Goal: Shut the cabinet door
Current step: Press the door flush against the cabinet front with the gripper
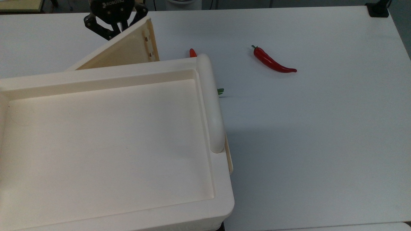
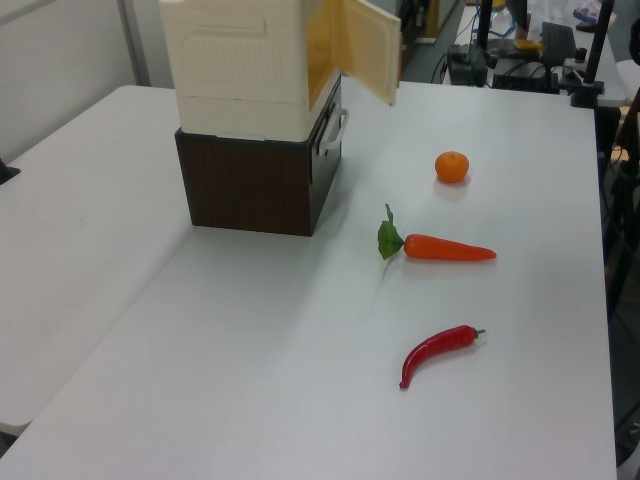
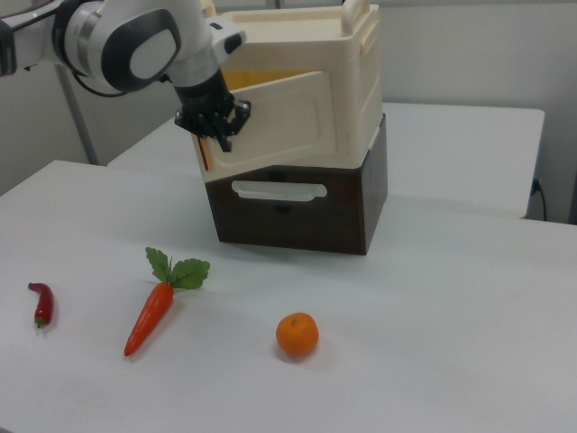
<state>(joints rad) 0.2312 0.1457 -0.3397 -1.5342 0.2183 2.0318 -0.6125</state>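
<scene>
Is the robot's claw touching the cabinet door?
Touching. In the right view the gripper presses against the outer face of the cabinet door, near its free edge, no gap between them.

Bright, even indoor light

We see a soft shadow beside the cabinet [image 1: 112, 144] on the white table [image 1: 321, 128]; no glare, slightly soft focus.

Cabinet [image 1: 106, 138] cream-white; cabinet door [image 3: 288, 122] cream-beige, small brown fittings. Base box [image 3: 297, 212] dark brown, white handle. Gripper [image 3: 216, 126] black; arm [image 3: 135, 41] white and grey. Chilli [image 1: 273, 61] glossy red, green stem. Carrot [image 3: 151, 316] orange, green leaves. Orange [image 3: 297, 335] orange. Worktop [image 1: 305, 128] white.
</scene>
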